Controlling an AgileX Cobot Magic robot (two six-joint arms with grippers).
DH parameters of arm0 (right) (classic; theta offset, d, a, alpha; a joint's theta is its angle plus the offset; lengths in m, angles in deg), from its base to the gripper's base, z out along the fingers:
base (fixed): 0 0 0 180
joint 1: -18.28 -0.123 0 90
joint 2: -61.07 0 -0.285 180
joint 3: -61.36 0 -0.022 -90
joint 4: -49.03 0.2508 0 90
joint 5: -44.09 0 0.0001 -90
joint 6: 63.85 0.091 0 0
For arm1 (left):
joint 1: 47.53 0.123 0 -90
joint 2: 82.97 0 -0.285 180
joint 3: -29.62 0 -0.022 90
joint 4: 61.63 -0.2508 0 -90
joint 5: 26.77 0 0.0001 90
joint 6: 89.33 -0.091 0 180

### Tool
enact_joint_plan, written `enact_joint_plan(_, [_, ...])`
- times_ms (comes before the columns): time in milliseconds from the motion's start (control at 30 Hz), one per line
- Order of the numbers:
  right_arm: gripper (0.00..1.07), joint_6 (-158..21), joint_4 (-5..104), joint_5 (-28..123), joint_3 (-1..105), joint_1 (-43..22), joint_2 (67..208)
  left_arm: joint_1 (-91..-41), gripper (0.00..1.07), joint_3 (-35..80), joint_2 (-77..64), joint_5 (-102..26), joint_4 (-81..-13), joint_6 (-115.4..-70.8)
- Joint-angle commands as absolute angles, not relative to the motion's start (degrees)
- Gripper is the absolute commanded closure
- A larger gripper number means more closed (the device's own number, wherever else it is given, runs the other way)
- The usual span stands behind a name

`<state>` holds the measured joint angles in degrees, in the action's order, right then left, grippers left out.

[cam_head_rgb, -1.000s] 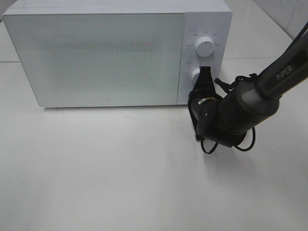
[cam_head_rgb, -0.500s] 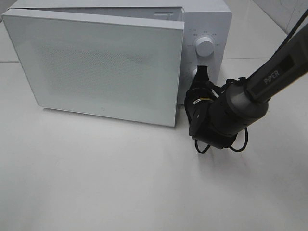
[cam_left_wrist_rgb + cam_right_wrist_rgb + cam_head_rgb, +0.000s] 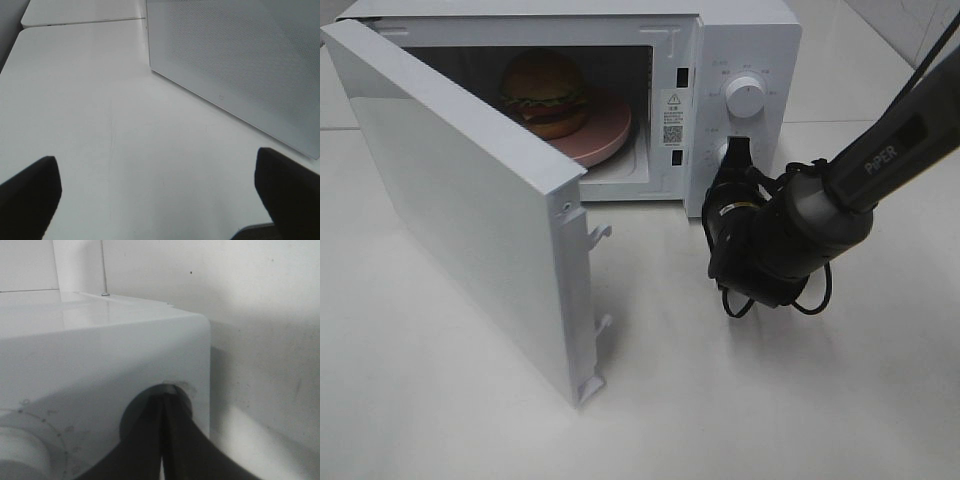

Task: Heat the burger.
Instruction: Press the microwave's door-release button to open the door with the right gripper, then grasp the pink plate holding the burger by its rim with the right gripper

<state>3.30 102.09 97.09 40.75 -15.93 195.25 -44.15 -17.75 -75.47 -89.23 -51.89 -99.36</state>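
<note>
Burger (image 3: 544,92): on the pink plate (image 3: 610,138) inside the microwave (image 3: 750,40), at ten o'clock from the right gripper (image 3: 738,150), well apart. Right gripper pinched closed, tips at the lower dial (image 3: 723,155). Left gripper (image 3: 160,190) spread wide, empty, near the door (image 3: 470,200). Door, closed a second ago, now stands wide open.

Place: we judged it a lab mock kitchen.
Signs: we saw a microwave (image 3: 750,45), a plain white bench (image 3: 770,400), a PiPER-marked arm (image 3: 890,155).
</note>
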Motion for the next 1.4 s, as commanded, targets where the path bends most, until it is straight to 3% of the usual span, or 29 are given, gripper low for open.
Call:
enact_joint_plan(33, [1.07, 1.4, 95.4, 103.0, 45.3, -14.0, 193.9, -44.0, 0.09, -17.9, -76.4, -88.5, -51.7, -99.5])
enact_joint_plan(567, [1.07, -1.7, 96.8, 90.3, 37.8, -14.2, 186.9, -44.0, 0.09, -17.9, -76.4, -88.5, -51.7, -99.5])
enact_joint_plan(1000, [1.07, -17.0, 96.0, 77.6, 27.4, -14.2, 176.2, -44.0, 0.09, -17.9, -76.4, -88.5, -51.7, -99.5])
enact_joint_plan(1400, [1.07, -37.0, 82.0, 58.2, 25.3, -13.9, 163.9, -44.0, 0.09, -17.9, -76.4, -88.5, -51.7, -99.5])
